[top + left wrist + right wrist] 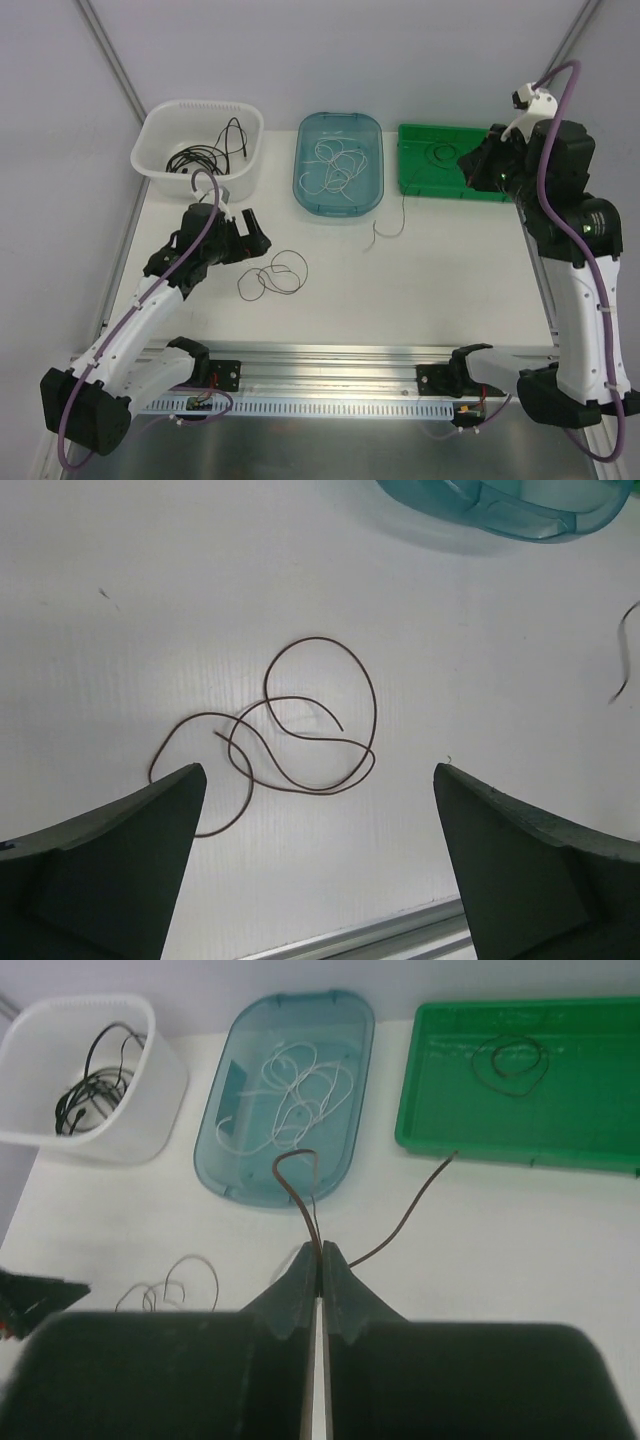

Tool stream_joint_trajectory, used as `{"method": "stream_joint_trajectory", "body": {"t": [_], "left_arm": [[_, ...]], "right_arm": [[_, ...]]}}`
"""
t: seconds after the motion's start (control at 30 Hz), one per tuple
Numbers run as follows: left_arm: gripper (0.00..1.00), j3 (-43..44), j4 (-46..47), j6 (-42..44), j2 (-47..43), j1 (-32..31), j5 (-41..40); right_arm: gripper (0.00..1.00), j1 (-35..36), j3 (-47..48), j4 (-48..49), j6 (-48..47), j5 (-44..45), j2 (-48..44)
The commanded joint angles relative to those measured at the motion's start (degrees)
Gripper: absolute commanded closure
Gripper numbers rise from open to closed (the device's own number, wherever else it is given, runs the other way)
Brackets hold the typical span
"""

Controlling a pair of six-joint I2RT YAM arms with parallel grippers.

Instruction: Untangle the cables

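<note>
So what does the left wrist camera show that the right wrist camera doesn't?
Left wrist only: a metal rail at the bottom. Right wrist only: the right gripper shut on a thin brown cable, the white basket with black cables, white cables, and the green tray holding a dark loop. Both: the left gripper, the looped brown cable on the table and the blue tray.
</note>
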Motion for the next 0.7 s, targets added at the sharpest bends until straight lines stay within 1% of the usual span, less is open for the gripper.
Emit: {"method": "stream_joint_trajectory", "body": {"t": [0.0, 0.13, 0.23, 0.27, 0.33, 0.37, 0.43, 0.5, 0.57, 0.6, 0.67], "left_arm": [[0.01, 7.0, -11.5, 6.6, 0.3, 0.5, -3.7], [0.01, 9.5, -12.9, 10.5, -1.0, 1.5, -5.3], [0.01, 9.0, -12.4, 13.3, -2.9, 1.6, -8.8], [0.01, 8.7, -12.1, 13.9, -3.2, 1.5, -9.9], [0.01, 6.5, -11.0, 14.8, -4.6, 1.5, -13.1], [0.01, 4.5, -10.3, 15.1, -5.0, 1.5, -14.7], [0.01, 2.4, -8.3, 15.2, -6.3, 1.5, -15.5], [0.01, -0.4, -6.9, 14.8, -7.0, 1.5, -16.4], [0.01, -2.2, -4.9, 14.4, -7.7, 1.6, -16.6], [0.01, -2.4, -4.5, 14.5, -7.7, 1.6, -16.6], [0.01, -2.4, -4.3, 15.0, -7.1, 1.6, -16.8]], "right_arm": [[0.99, -2.9, 5.7, 8.1, -0.3, 1.2, 3.4], [0.99, -5.1, 13.4, 12.4, 0.0, 1.0, 11.2], [0.99, -7.3, 15.3, 18.1, -0.4, 1.3, 14.7], [0.99, -8.9, 15.6, 19.5, -0.4, 1.2, 17.4], [0.99, -10.5, 15.7, 24.0, -0.4, 1.2, 19.8], [0.99, -12.2, 15.7, 27.2, -0.1, 0.6, 22.6], [0.99, -13.9, 15.7, 30.3, 0.5, 0.0, 25.5], [0.99, -15.4, 16.3, 34.9, 1.0, -3.2, 30.2], [0.99, -18.1, 19.1, 37.7, 2.9, -5.0, 33.6], [0.99, -18.7, 20.5, 38.3, 3.2, -5.4, 37.2], [0.99, -20.0, 22.6, 40.2, 3.0, -6.5, 40.0]]}}
